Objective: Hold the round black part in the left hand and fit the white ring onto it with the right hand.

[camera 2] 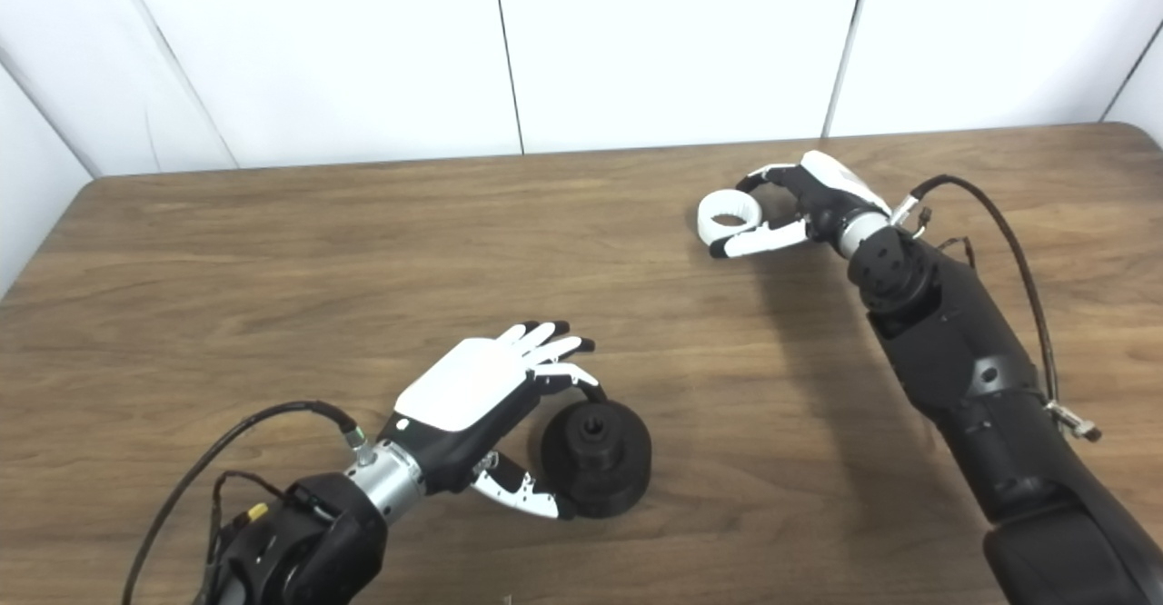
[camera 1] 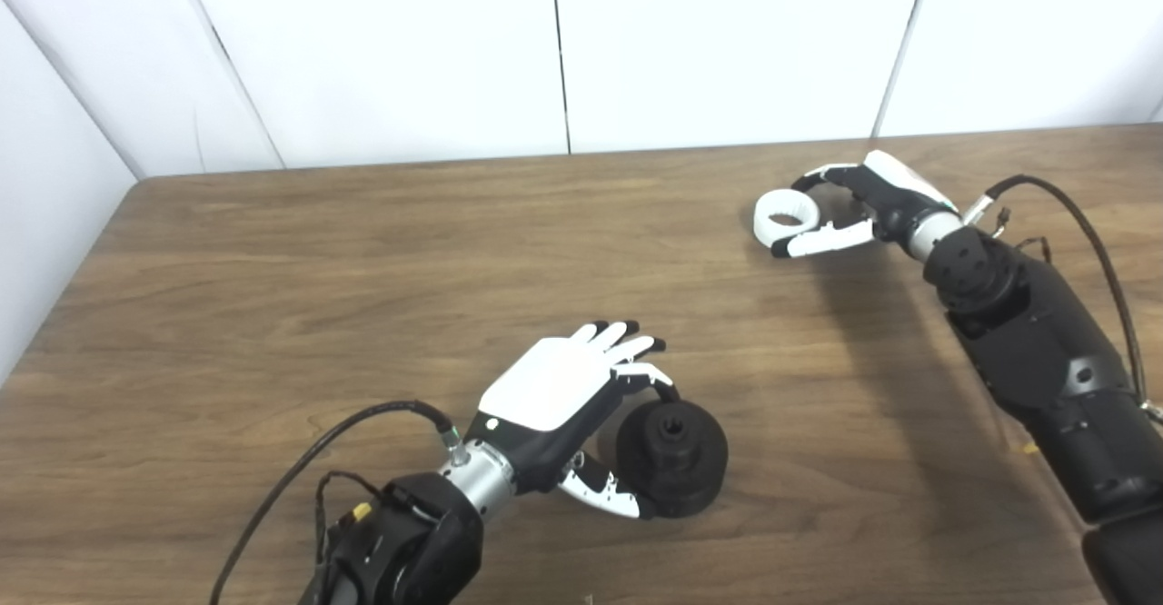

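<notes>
The round black part stands on the wooden table near the front, its central hole facing up. My left hand sits just left of it, open. Its thumb reaches along the part's near side and one curled finger reaches over its far side, while the other fingers stay stretched out. I cannot tell whether they press on the part. The white ring is at the far right of the table. My right hand is closed on it, thumb under its near edge and curled fingers at its far edge.
The brown table runs back to white wall panels. Its left edge and rounded back-left corner show. Cables loop from both wrists. The right forearm stretches along the right side of the table.
</notes>
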